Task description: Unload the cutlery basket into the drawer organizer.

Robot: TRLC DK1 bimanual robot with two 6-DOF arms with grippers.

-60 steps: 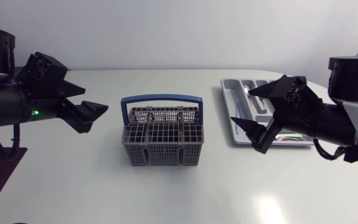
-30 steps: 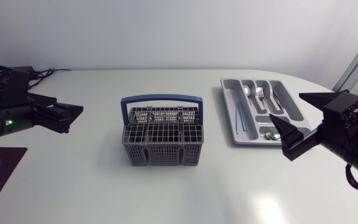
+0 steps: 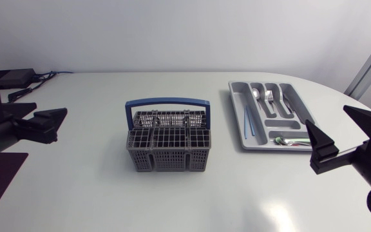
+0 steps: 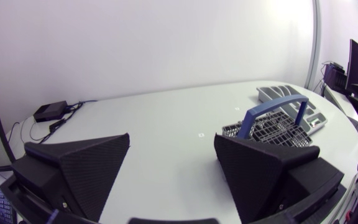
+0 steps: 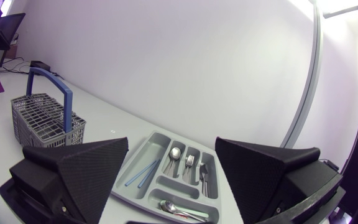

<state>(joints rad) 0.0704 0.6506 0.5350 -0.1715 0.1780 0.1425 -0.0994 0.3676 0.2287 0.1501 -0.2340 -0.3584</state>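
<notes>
Desk [image 3: 95, 193]: white and rounded – it carries everything below.
Cutlery basket [image 3: 168, 149]: grey mesh, upright at the middle of the desk, its blue handle [image 3: 166, 102] arched above the far side.
Drawer organizer [image 3: 236, 106]: grey tray on the desk to the basket's right, apart from it.
Left hand [image 4: 172, 137]: at the desk's left edge, well apart from the basket; fingers spread wide, nothing between them.
Right hand [image 5: 172, 141]: at the right edge, near the organizer's near end – fingers wide apart, holding nothing.
Cutlery: spoon [image 3: 256, 93] and fork [image 3: 269, 96] in the organizer's long slots; two thin blue sticks [image 3: 248, 121] in the slot nearest the basket; silver pieces [image 3: 288, 140] crosswise at the near end.
</notes>
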